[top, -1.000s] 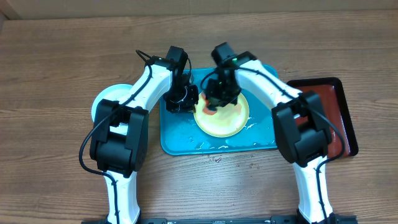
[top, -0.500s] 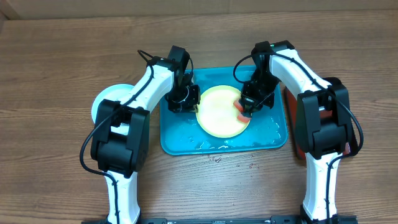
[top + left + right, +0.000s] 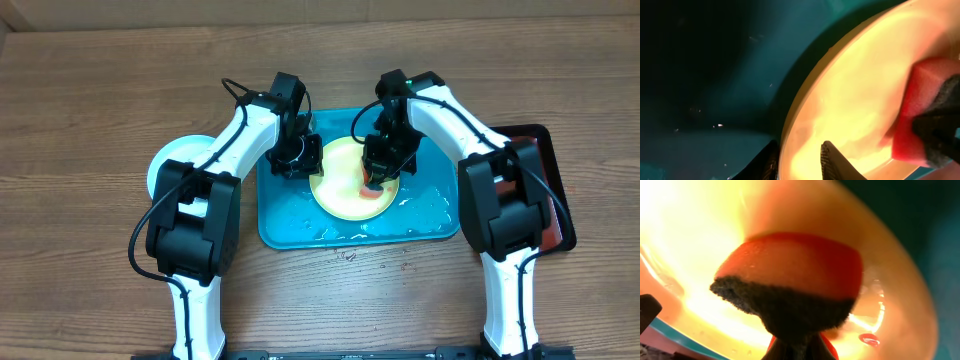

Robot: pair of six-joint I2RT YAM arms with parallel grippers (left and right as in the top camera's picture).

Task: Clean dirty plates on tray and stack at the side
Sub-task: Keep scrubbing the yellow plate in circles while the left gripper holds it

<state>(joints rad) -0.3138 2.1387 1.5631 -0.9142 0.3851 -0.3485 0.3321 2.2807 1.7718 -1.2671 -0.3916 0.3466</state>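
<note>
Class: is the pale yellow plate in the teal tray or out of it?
In. The pale yellow plate lies flat inside the teal tray; from overhead, the tray's wet blue floor shows around it on all visible sides.

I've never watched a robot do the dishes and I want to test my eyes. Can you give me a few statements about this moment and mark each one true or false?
1. The right gripper presses a red sponge onto the yellow plate. True.
2. The yellow plate lies on the dark red tray. False: it lies on the teal tray. The dark red tray sits off to one side, partly under the right arm.
3. The left gripper has one finger on either side of the yellow plate's rim. True.
4. A cyan plate is stacked on top of the yellow plate. False: it lies on the table beside the teal tray, partly under the left arm.
</note>
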